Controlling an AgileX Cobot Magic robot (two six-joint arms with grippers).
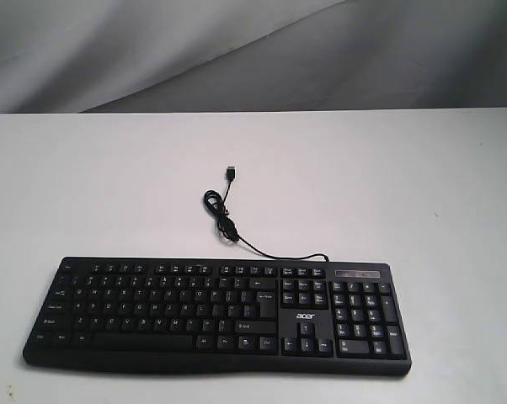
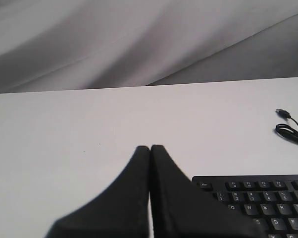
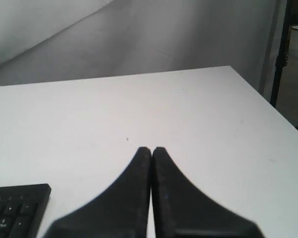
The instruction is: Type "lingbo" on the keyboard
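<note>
The black keyboard (image 1: pixel 220 316) with white legends and an "acer" logo lies near the front edge of the white table (image 1: pixel 85 185). Its thin cable (image 1: pixel 228 223) coils behind it and ends in a loose USB plug (image 1: pixel 231 172). Neither arm shows in the exterior view. In the left wrist view my left gripper (image 2: pixel 150 147) is shut with nothing between its fingers, beside the keyboard's Esc corner (image 2: pixel 258 198). The right wrist view has my right gripper (image 3: pixel 151 148) shut and holding nothing, off the keyboard's number-pad corner (image 3: pixel 18 206).
Grey draped cloth (image 1: pixel 253 50) hangs behind the table. The table's right edge (image 3: pixel 268 106) and a dark stand (image 3: pixel 280 49) beyond it appear in the right wrist view. The coiled cable (image 2: pixel 290 130) also shows in the left wrist view.
</note>
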